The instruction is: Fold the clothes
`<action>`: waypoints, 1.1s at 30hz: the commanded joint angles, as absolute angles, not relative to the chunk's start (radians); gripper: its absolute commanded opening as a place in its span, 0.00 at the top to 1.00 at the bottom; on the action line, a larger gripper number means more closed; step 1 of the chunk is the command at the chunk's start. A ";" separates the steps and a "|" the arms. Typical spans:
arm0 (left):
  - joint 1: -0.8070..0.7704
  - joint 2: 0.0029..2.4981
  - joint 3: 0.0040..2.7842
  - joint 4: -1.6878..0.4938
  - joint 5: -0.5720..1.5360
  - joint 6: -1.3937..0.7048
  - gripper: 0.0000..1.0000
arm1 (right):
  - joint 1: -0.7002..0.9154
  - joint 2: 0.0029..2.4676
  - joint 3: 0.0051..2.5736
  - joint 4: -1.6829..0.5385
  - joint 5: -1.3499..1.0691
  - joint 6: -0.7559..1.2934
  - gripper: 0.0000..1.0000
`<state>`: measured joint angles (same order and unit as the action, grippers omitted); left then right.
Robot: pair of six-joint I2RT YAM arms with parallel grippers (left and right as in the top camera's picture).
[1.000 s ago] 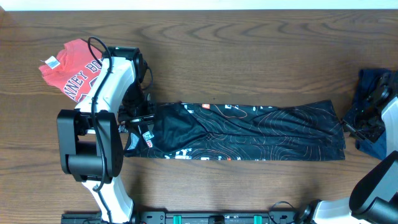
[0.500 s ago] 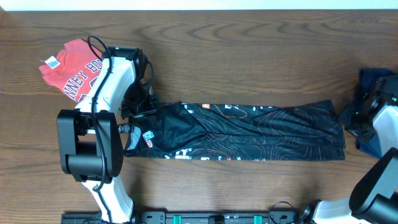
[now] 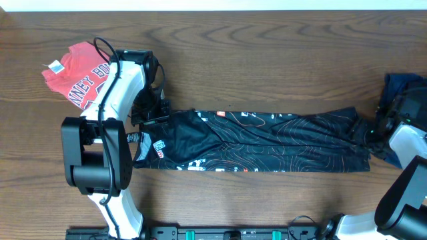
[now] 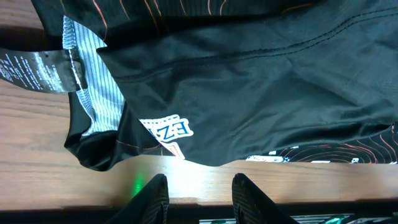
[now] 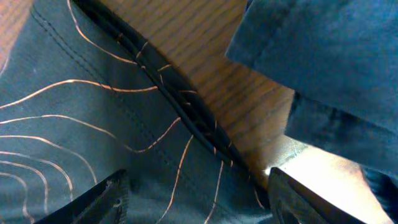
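Red T-shirt (image 3: 75, 75) sits crumpled near the desk's (image 3: 267, 53) far-left corner, w/ the left arm partly over it. Black T-shirt (image 3: 267, 140) lies as a long narrow band across the desk's middle, collar end at left, hem end at right, approx. parallel to the near edge. Navy shirts (image 3: 403, 93) are heaped at the right edge, just beside the black one's hem.

Handling, as a judgement: the black T-shirt looks like thin, slick sports knit. It's light and limp, prob. slides on the wood and sags wherever unsupported. Layers may shear apart if only the top one is pinched. Best hold is at both end edges, through all layers, at corners or seams: neck seam at left, hem at right. That way the band can be brought over itself w/o bunching.

Left gripper (image 4: 196, 193): jaws part open, bare wood btw. the fingers (image 4: 155, 199), nothing held. It sits just off the shirt's edge at the collar end, near the collar label (image 4: 37, 70) & a small white logo patch (image 4: 166, 130). No contact w/ cloth as far as seen.

Right gripper (image 5: 199, 199): jaws wide, straddling the black shirt's hem edge, orange lines btw. them, no grip. Can't tell if the tips touch the cloth. Navy fabric is close at its right, so there's a risk of snagging that too.
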<state>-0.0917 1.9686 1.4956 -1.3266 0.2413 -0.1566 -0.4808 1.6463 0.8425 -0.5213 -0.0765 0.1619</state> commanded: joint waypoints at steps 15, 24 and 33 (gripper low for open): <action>-0.091 1.967 1.489 -1.325 0.254 -0.151 0.64 | -0.458 1.638 0.751 -0.454 -0.095 0.125 0.99; -0.090 1.967 1.489 -1.312 0.254 -0.151 0.64 | -0.457 1.636 0.810 -0.467 -0.047 0.126 0.99; -0.090 1.967 1.489 -1.276 0.254 -0.152 0.64 | -0.454 1.614 1.008 -0.653 -0.012 0.157 0.99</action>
